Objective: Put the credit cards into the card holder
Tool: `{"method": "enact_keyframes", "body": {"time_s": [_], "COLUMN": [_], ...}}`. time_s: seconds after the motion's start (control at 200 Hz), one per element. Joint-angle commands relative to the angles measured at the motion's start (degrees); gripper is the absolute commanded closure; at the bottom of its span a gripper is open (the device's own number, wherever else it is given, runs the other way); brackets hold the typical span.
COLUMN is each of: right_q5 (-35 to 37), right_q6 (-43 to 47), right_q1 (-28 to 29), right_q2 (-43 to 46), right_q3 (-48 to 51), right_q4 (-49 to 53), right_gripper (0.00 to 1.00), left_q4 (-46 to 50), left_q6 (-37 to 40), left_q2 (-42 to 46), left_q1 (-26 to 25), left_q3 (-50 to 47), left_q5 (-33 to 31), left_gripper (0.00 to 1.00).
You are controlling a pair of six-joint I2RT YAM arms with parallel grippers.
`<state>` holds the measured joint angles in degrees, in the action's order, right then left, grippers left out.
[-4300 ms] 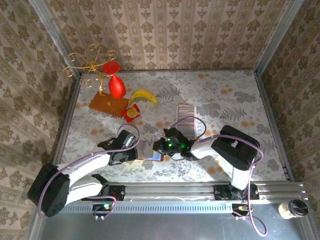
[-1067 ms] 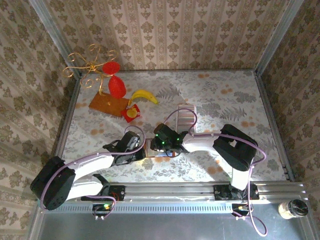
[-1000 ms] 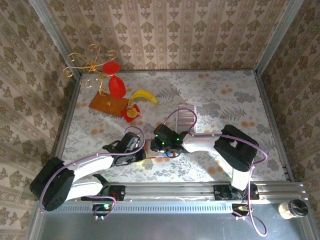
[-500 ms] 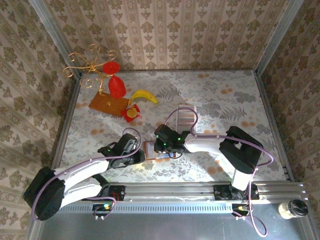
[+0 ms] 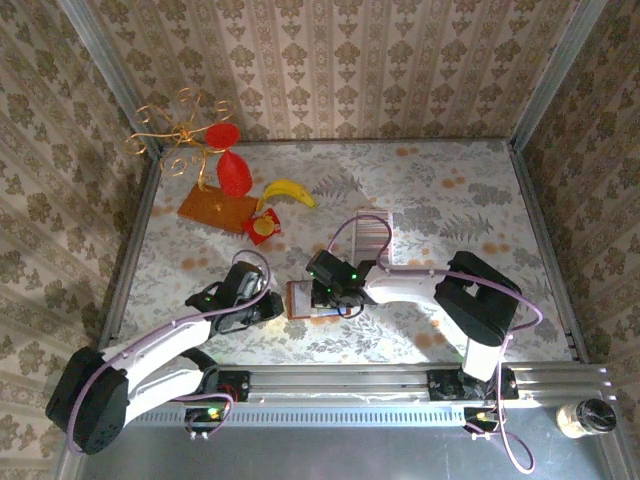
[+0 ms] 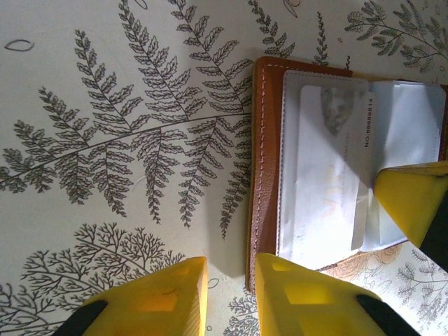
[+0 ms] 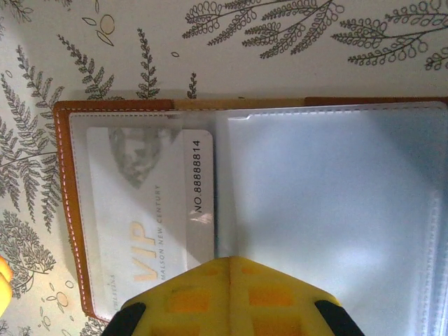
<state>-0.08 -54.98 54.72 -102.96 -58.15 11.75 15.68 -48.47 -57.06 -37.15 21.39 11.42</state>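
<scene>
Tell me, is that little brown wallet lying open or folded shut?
Open. The card holder lies spread flat on the table, pale sleeves facing up, with one VIP card tucked inside a sleeve.

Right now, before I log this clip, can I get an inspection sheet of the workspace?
Surface: fern-print table cover, flat, no spills seen.
Job's things: card holder lies open, one VIP card in a clear sleeve; the credit cards lie in a strip farther back, to its right.
Clutter: banana, orange-brown board, red ornament, gold wire stand, all far left.
Grippers: left gripper narrowly open, empty, beside the holder; right gripper shut, tips at the sleeves.
Cables: purple cable loops across the card strip.
Surroundings: wallpapered walls; jar near right corner.
</scene>
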Motion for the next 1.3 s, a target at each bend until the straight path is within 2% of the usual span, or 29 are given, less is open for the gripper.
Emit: {"method": "enact_keyframes", "body": {"time_s": [0.0,0.395,0.66,0.785,0.97,1.07,1.19,1.295], "right_q5": [1.94,-0.10,-1.30,-0.39,5.89,8.05,8.31,8.42], "right_q6": [1.14,1.29,1.41,1.23,-1.39,-2.00,-2.74,-3.26], "right_q1": [0.81,2.49,2.85,2.94,3.28,3.72,3.73,3.73], "right_q2": [-1.82,-4.80,-1.49,1.30,6.18,7.32,6.41,4.82], "right_q3": [-1.43,-4.76,-2.28,-1.05,1.22,1.61,1.90,1.92], "right_q4": [2.80,0.53,-6.03,-5.17,2.50,6.22,7.43,7.17], "right_gripper": [1.00,1.00,1.00,1.00,0.90,0.80,0.73,0.61], "left_q4": [-3.50,-11.88,-12.30,-10.01,-2.89,-0.99,-0.45,-1.46], "left_q6": [-0.68,-1.25,-2.29,-2.56,-0.60,0.29,1.51,2.06], "left_q2": [-1.99,-7.98,-4.77,-1.65,3.99,5.82,5.37,3.32], "left_q1": [0.67,1.38,1.29,1.20,1.42,1.62,2.05,2.34], "left_q3": [-0.48,-4.28,-5.39,-6.18,-6.11,-5.69,-4.50,-3.56], "left_q5": [2.60,4.27,6.76,6.25,2.44,1.36,0.80,1.40], "left_gripper": [0.75,0.77,0.77,0.77,0.71,0.69,0.68,0.68]}}
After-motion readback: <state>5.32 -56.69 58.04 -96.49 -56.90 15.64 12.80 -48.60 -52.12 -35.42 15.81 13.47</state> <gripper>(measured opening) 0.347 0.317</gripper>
